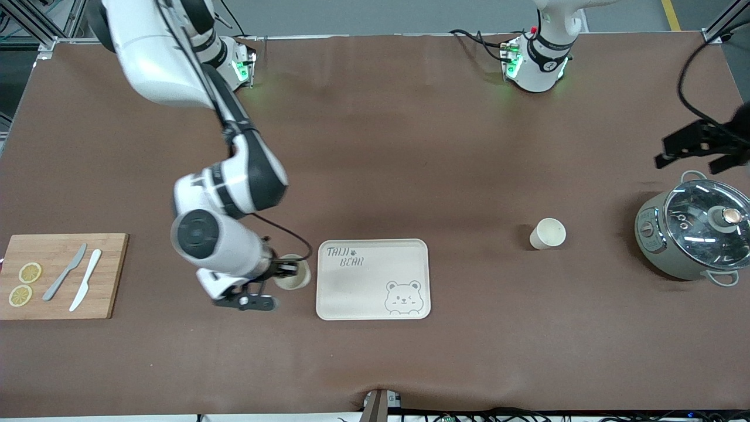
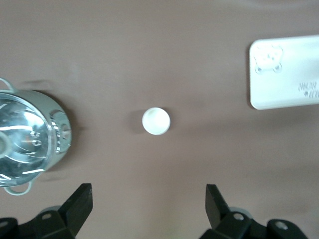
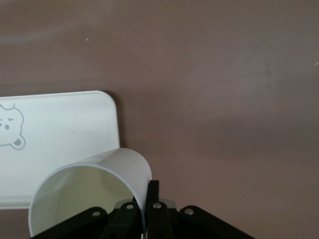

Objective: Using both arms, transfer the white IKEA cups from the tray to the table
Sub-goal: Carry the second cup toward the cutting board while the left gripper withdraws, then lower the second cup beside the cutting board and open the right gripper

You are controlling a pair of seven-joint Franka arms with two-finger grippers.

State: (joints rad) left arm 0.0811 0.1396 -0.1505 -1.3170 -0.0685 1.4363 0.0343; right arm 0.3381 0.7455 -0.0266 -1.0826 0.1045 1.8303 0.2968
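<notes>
Our right claw pinches the rim wall of one white cup, just beside the empty tray, toward the right arm's end of the table, probably about to set it down. Left claw hangs spread near the pot; its cup already stands on the table.

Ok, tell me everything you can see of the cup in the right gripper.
The cup is small, cream-white and handleless, with a round rim and tapered wall, plain and smooth like plastic, and looks empty inside. The right gripper is shut on its rim, one finger inside the wall and one outside. It is just off the tray, beside the tray's short edge toward the right arm's end of the table. Whether its base touches the table cannot be told. Nothing else touches it.
</notes>
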